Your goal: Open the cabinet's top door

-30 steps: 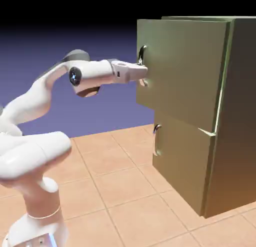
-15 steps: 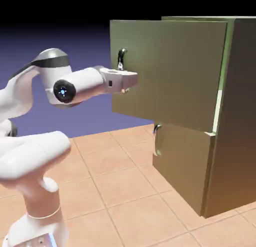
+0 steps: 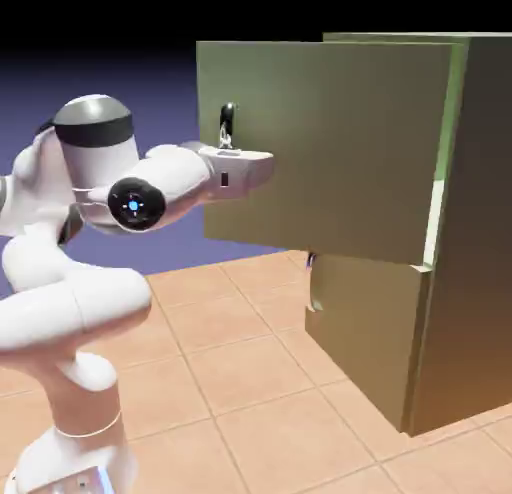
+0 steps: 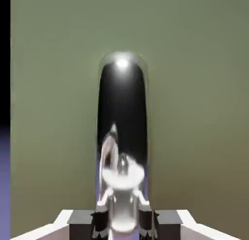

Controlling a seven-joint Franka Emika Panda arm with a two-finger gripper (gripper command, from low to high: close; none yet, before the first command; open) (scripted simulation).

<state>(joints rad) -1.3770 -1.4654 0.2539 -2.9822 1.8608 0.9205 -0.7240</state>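
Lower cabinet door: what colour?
The lower cabinet door is brownish olive-green, plain; it shows best in the exterior view.

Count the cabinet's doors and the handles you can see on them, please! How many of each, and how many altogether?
Doors: 2, the top door and the lower door
Handles: 2, the top door's handle and the lower door's handle, partly hidden
Total: 4

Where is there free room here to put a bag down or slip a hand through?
The tiled floor looks bare between the robot's base and the cabinet. It is crowded at the top door's handle, where the gripper is shut on it.
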